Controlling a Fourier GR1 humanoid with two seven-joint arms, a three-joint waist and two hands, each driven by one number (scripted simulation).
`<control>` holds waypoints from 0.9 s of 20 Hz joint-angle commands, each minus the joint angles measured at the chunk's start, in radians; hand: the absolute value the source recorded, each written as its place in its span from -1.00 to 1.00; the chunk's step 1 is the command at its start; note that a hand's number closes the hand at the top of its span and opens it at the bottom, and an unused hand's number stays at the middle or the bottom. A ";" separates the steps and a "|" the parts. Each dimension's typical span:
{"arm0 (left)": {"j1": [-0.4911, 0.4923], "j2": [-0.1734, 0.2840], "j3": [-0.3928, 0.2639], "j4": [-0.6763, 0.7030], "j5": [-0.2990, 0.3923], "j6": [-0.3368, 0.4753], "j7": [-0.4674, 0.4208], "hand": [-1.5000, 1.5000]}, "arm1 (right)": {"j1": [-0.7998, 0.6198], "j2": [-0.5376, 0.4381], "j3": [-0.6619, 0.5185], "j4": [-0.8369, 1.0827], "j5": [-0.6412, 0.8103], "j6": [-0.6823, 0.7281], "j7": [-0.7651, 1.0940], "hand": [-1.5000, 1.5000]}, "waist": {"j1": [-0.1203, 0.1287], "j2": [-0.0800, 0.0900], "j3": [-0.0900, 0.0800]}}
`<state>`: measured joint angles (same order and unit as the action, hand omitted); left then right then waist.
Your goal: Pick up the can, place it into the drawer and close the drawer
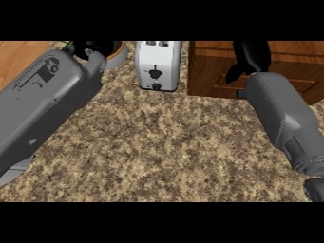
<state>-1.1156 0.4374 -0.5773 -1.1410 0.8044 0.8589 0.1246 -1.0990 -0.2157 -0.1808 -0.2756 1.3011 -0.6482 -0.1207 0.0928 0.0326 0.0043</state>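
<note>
The can (pixel 69 46) is not in clear view, and the left hand's grip we cannot tell, while the right hand (pixel 251 56) lies straight-fingered over the wooden drawer (pixel 206 66), well apart at far right.

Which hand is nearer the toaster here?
Left, narrowly. The left hand sits over a bowl just left of the toaster; the right hand is over the wooden drawer unit.

Right hand (pixel 251 58) over wooden drawer (pixel 214 76) (toaster (pixel 157 64) beside); left hand (pixel 94 49) at bowl (pixel 119 53).
</note>
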 commanded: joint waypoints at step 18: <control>0.049 0.032 0.004 -0.093 -0.023 0.003 0.049 -1.00 | -0.178 0.020 -0.383 0.058 -0.404 0.267 -0.257 -1.00 | 0.009 -0.001 0.002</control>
<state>-1.0816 0.4743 -0.5711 -1.2185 0.7856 0.8525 0.1709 -1.2090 -0.1953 -0.4319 -0.1815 1.0451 -0.4440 -0.3494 0.1001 0.0513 0.0109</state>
